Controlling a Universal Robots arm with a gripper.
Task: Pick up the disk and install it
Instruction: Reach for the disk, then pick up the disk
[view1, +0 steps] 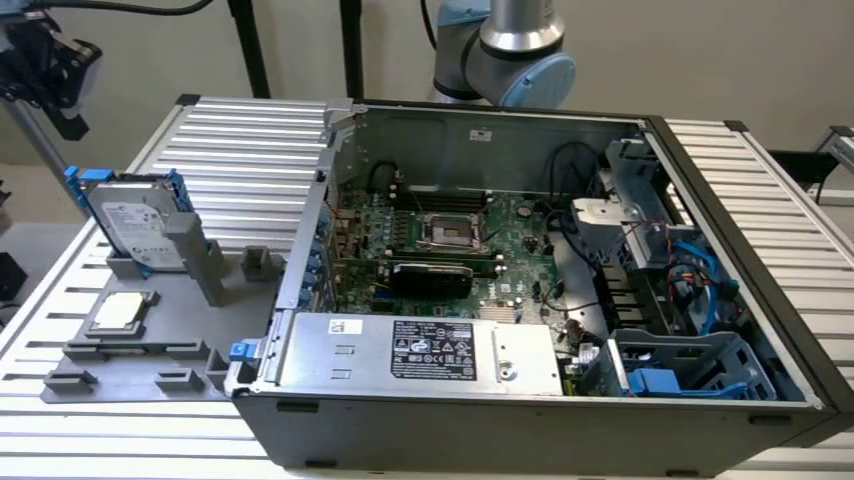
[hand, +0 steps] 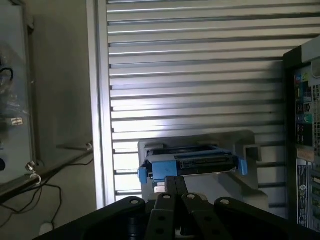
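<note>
A ribbed aluminium counter (view1: 254, 125) carries everything. Most of it is taken by an open computer case (view1: 534, 430), lying on its side with the motherboard (view1: 441, 250) exposed. The robot arm (view1: 521, 45) rises behind the case's far wall. On the exterior view's left, just beside the case, a flat grey fixture (view1: 147, 365) with several raised blocks rests on the counter. Inside the case, along its near wall, lies a large silver box (view1: 427, 350) with a black label, and a blue-grey plastic bay (view1: 687, 370) sits in the near corner at the exterior view's right. The disk (view1: 134, 225) stands on edge in an upright holder at the far end of the fixture. It leans back a little, its white label faces outward and its blue carrier frames the sides. It is outside the case and well apart from the bay. A small square processor chip (view1: 118, 312) lies flat on the fixture, nearer than the disk. A dark block (view1: 47, 70) at the exterior view's upper left is perhaps the arm's tool end, though the frame edge cuts it. In the wrist view the black jaws are pressed together with nothing between them, pointing toward the disk's blue-edged end and not touching it.
</note>
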